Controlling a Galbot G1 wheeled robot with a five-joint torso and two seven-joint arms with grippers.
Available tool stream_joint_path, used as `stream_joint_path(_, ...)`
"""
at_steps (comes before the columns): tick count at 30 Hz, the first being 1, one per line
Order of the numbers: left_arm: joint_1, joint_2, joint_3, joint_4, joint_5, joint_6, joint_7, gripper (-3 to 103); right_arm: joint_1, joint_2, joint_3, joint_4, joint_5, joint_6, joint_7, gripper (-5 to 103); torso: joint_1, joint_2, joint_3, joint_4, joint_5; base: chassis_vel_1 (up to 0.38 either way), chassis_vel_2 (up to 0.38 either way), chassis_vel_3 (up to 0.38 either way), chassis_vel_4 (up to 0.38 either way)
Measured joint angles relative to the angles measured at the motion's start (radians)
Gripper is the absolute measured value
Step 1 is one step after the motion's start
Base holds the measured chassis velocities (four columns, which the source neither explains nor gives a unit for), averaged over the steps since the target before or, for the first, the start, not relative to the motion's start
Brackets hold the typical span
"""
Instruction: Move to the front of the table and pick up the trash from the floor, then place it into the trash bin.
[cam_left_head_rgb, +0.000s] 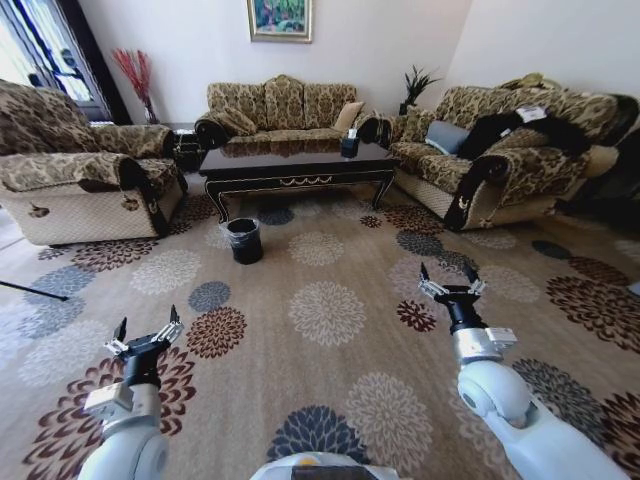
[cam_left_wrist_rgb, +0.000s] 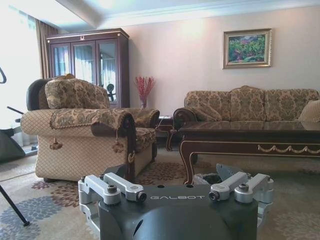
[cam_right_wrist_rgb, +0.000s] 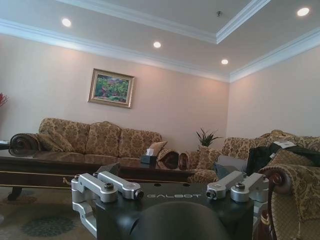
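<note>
The floor (cam_left_head_rgb: 330, 340), a tan carpet with round flower medallions, carries the black trash bin (cam_left_head_rgb: 244, 240) just in front of the dark wooden surface (cam_left_head_rgb: 290, 158). A small dark box (cam_left_head_rgb: 349, 145) stands near the surface's right end.

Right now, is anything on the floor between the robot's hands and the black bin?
Nothing visible. Bare carpet lies between the left gripper, the right gripper and the bin, which stands before the table.

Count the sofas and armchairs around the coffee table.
3. An armchair stands on the robot's left of the table, a long sofa behind it against the far wall, and another sofa on the right. More seating may lie outside the view.
</note>
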Motion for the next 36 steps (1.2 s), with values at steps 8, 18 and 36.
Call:
stream_joint_path(8,0.0,0.0,0.0,0.0,0.0,0.0,0.0,100,0.0,0.0,0.0,0.0,0.0,0.0,0.0,100,0.012,0.036,0.024,0.0,0.0,0.0,0.0,0.0,0.0)
stream_joint_path(18,0.0,0.0,0.0,0.0,0.0,0.0,0.0,100,0.0,0.0,0.0,0.0,0.0,0.0,0.0,100,0.022,0.064,0.042,0.0,0.0,0.0,0.0,0.0,0.0)
stream_joint_path(36,0.0,0.0,0.0,0.0,0.0,0.0,0.0,100,0.0,0.0,0.0,0.0,0.0,0.0,0.0,100,0.05,0.138,0.088,0.0,0.0,0.0,0.0,0.0,0.0)
